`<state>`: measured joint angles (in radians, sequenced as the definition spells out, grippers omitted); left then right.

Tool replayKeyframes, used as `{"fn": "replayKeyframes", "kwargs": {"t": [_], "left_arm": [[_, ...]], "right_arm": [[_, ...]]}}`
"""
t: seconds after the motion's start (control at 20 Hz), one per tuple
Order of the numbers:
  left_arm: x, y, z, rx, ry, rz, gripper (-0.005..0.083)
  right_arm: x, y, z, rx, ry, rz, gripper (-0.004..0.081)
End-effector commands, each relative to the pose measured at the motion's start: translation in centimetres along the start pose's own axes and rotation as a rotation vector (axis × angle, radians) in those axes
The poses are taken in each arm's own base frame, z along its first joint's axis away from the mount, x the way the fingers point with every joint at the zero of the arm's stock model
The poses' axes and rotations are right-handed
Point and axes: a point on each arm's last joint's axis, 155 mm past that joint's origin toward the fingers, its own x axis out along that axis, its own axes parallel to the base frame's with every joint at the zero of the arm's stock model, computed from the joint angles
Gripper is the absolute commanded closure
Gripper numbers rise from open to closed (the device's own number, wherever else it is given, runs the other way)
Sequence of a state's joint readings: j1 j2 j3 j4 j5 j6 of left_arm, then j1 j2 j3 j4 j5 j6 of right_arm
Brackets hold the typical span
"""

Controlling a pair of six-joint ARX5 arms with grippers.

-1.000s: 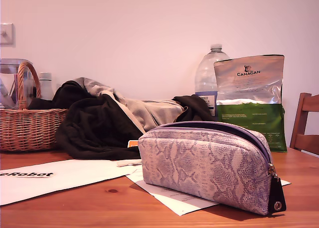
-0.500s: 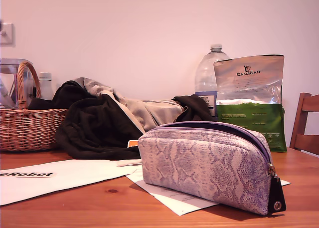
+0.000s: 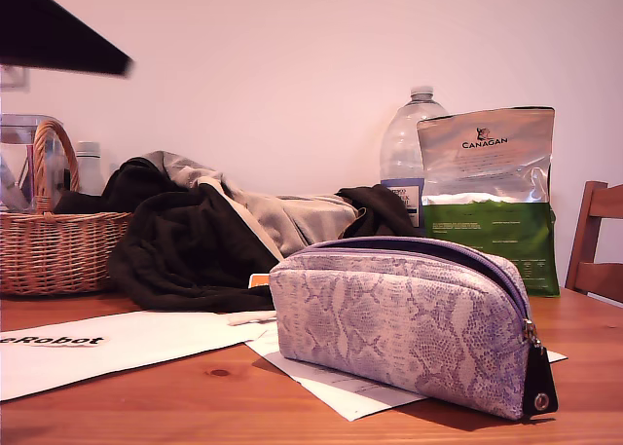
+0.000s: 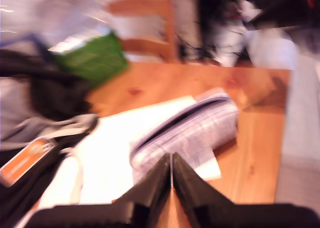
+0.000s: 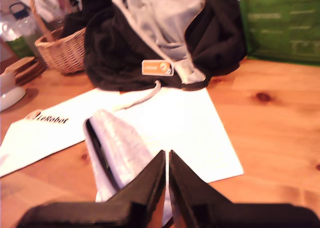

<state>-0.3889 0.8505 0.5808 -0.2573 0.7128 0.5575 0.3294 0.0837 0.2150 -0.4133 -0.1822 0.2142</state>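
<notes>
In the exterior view, a lilac snakeskin-patterned fabric pouch [image 3: 404, 323] sits on the wooden desk [image 3: 195, 406], partly on white paper sheets [image 3: 107, 348]. Its zip looks open along the top, with the pull down at the end toward the exterior view's right. Nothing touches it there. Only a dark blurred shape [image 3: 58, 31], probably part of an arm, shows in the exterior view's upper left corner, well above a woven wicker basket [image 3: 58, 255]. Behind the pouch a black and grey garment [image 3: 195, 250] lies heaped, and a clear plastic bottle [image 3: 414, 138] and a silver and green foil bag [image 3: 492, 202] stand by the wall. In the first wrist view, which is smeared, the first tool [image 4: 171, 160] has its jaws pressed together with nothing between them and hangs above the pouch [image 4: 192, 128], apart from it. In the second wrist view the second tool [image 5: 166, 155] is likewise closed and empty, its tips over one end of the pouch [image 5: 120, 148]; whether they touch the fabric cannot be told. Judged from this, the work is at its very start: both tools are near the pouch, neither has a hold on it, and every bit of gripping and handling is not yet done.
</notes>
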Motion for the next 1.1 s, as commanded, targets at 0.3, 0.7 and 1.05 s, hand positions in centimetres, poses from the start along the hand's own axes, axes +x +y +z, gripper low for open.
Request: {"fn": "replayKeyframes", "kwargs": {"t": [0.3,0.7,1.05], "left_arm": [[4.7,1.0,1.6,0.24,0.143,-0.189,0.0797],[10.1,1.3,0.9,0.434,0.287,-0.318,0.069],[14.7,1.5,-1.2,0.527,0.42,-0.304,0.0318]], "right_arm": [[0.1,3.0,-1.9,0.109,0.097,0.123,0.0783],[0.0,3.6,-2.9,0.121,0.139,0.144,0.0783],[0.0,3.5,-2.9,0.121,0.139,0.14,0.0783]]}}
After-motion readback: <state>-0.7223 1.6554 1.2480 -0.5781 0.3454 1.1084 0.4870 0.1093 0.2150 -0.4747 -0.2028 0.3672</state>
